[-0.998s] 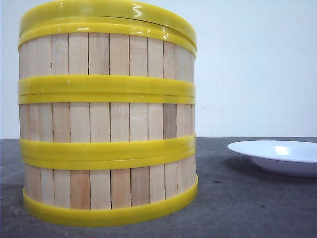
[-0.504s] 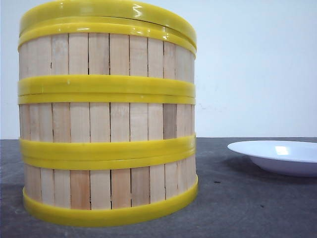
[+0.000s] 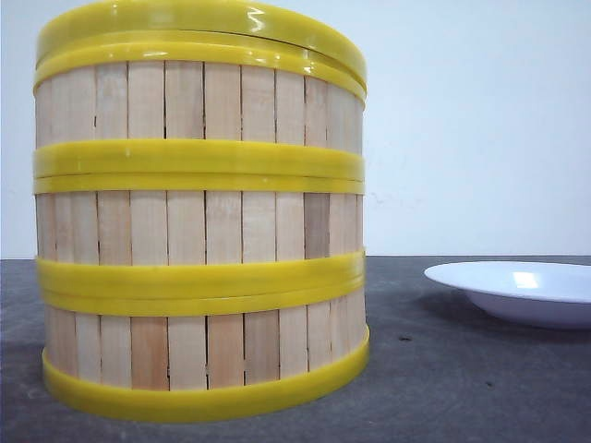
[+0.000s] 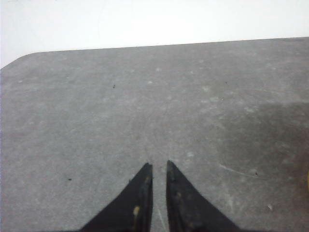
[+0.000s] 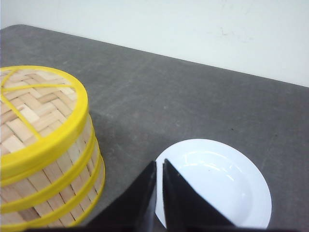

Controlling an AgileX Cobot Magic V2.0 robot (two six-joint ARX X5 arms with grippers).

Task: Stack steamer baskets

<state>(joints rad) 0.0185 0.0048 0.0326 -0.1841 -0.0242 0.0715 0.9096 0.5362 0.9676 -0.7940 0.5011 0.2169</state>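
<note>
Steamer baskets [image 3: 199, 231]: three stacked in one upright column, axis vertical, standing on the dark grey table [image 3: 462, 388], left of centre in front view. Walls pale vertical wood slats; glossy yellow plastic rims meet in double bands at each joint. Flat lid [image 5: 34, 108] on top, woven wood strips, yellow rim, sitting slightly askew.

White plate [image 3: 517, 291], shallow, glossy, to the stack's right, apart from it.

Right gripper [image 5: 159, 169]: black tapered fingers nearly together, narrow slit, holding nothing; raised over the plate's near edge, stack just beside. Left gripper [image 4: 158, 171]: narrow gap, empty, over bare speckled table; only a sliver of the stack seen there, at the right edge.
</note>
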